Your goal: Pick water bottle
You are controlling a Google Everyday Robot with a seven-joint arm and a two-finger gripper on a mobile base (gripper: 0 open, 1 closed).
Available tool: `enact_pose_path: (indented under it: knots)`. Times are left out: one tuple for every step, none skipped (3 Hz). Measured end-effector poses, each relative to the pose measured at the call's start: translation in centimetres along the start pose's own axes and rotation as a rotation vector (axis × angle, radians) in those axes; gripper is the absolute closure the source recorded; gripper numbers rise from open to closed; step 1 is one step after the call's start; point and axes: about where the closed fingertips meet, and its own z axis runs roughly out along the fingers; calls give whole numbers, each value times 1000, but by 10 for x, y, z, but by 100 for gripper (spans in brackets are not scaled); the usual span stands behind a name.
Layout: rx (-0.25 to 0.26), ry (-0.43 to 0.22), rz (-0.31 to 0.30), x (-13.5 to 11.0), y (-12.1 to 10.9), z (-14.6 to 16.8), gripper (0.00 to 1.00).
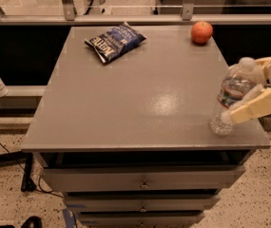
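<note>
The water bottle (pixel 231 98), clear ribbed plastic with a white cap and a label band, stands near the right front corner of the grey table (pixel 140 99). My gripper (pixel 243 90) reaches in from the right edge, open. Its cream fingers (pixel 256 107) straddle the bottle: one lies in front of the lower body, the other sits behind the cap. I cannot tell whether they touch the bottle.
A dark blue chip bag (pixel 114 41) lies at the back left of the table. A red apple (pixel 201 32) sits at the back right. Drawers (pixel 142 182) are below the tabletop. A railing runs behind, and cables lie on the floor at left.
</note>
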Motion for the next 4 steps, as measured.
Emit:
enact_pose_path:
  knots:
    - [-16, -33, -5, 0, -1, 14, 41]
    - [-7, -53, -18, -7, -12, 22, 64]
    - [10, -74, -47, -28, -28, 30, 87]
    - [22, -85, -101, -63, -45, 38, 100]
